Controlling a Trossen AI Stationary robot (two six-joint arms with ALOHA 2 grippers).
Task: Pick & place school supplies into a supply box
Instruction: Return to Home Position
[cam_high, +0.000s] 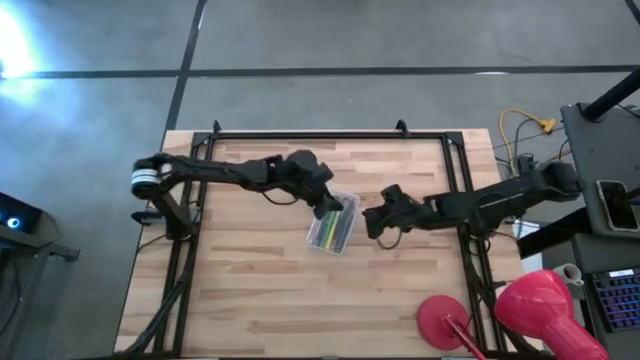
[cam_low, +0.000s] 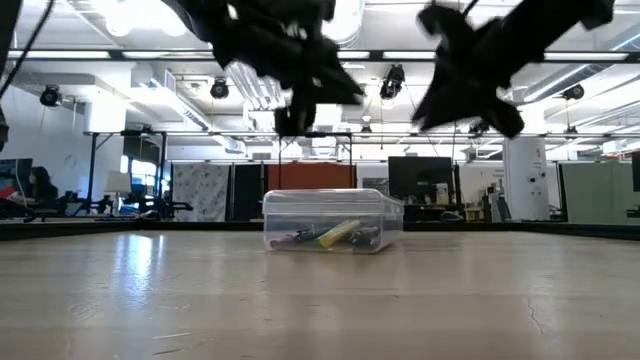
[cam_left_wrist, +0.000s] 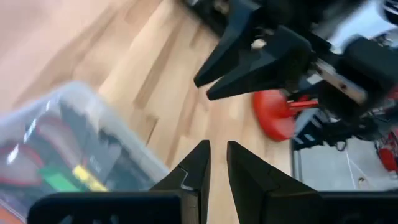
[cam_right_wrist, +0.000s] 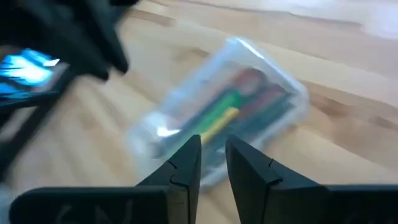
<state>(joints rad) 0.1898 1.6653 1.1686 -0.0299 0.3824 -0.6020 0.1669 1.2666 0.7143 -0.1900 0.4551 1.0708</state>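
**Both grippers empty above the filled box**

The small clear plastic rectangular supply box (cam_high: 333, 224) sits mid-table. The right wrist view shows green, yellow and red items inside; the low view shows both grippers raised above it. The left gripper (cam_high: 330, 210) hovers over its far end, the right gripper (cam_high: 372, 224) just beside it; each has fingers nearly together, holding nothing.

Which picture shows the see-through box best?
The low view: the clear supply box sits whole and sharp on the table, pens inside. The high view shows it small, partly under the left tool. Both wrist views show it blurred.
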